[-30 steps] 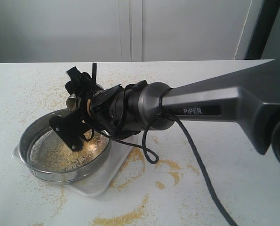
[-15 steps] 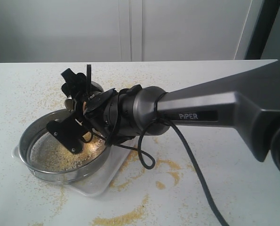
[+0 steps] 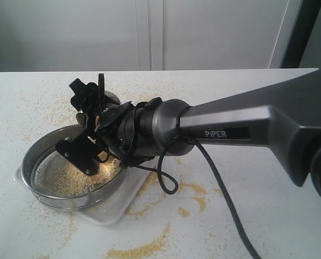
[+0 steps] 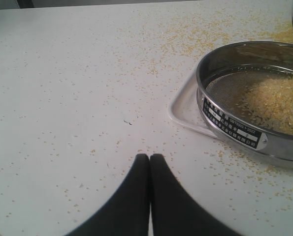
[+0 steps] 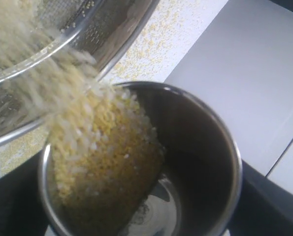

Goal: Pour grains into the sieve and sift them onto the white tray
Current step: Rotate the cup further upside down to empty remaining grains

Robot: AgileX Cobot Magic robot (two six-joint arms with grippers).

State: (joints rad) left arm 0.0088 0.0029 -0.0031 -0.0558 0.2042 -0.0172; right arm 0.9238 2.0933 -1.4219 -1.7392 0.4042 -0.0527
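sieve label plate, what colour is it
Black label with pale lettering on the sieve; clearest in the left wrist view.

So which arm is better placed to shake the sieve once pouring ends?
Left, probably. The left gripper is shut, empty and near the sieve; the right gripper holds the tilted steel cup, with grains pouring out.

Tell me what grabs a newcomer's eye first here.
The big dark grey arm fills the exterior view, its right gripper tipping a small shiny steel cup. Yellow and whitish grains stream from it into the round steel mesh sieve on the flat white plastic tray. Spilled grains dust the white table around.
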